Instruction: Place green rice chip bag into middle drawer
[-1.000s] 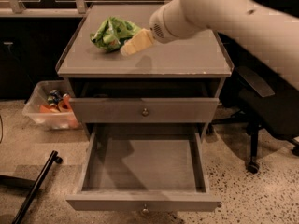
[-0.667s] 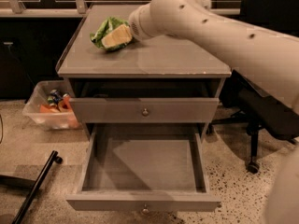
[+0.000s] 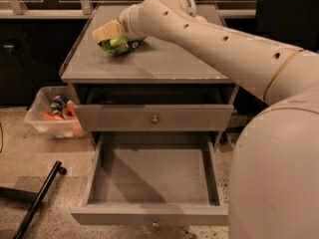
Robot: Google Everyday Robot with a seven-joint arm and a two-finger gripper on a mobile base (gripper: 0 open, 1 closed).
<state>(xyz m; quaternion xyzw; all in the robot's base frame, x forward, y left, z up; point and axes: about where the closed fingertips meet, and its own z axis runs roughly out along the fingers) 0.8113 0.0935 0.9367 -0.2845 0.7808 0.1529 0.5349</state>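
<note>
The green rice chip bag (image 3: 123, 44) lies crumpled on the grey cabinet top (image 3: 164, 61), at its left rear. My gripper (image 3: 107, 32) is right on the bag's upper left side, touching it, with the white arm reaching in from the right. The middle drawer (image 3: 153, 214) is pulled fully out low in the view, with its flat grey bottom bare and its small round knob at the front. The other grey knobbed drawer front (image 3: 155, 118) above it is pushed in.
A clear plastic bin (image 3: 50, 118) with cans and orange items stands on the floor left of the cabinet. A black bar (image 3: 39, 200) lies on the floor at the lower left. My arm's bulky white body (image 3: 274, 173) fills the right foreground.
My gripper has swung left across the cabinet top, from the bag's right side onto its upper left. The bag has stayed on the cabinet top.
</note>
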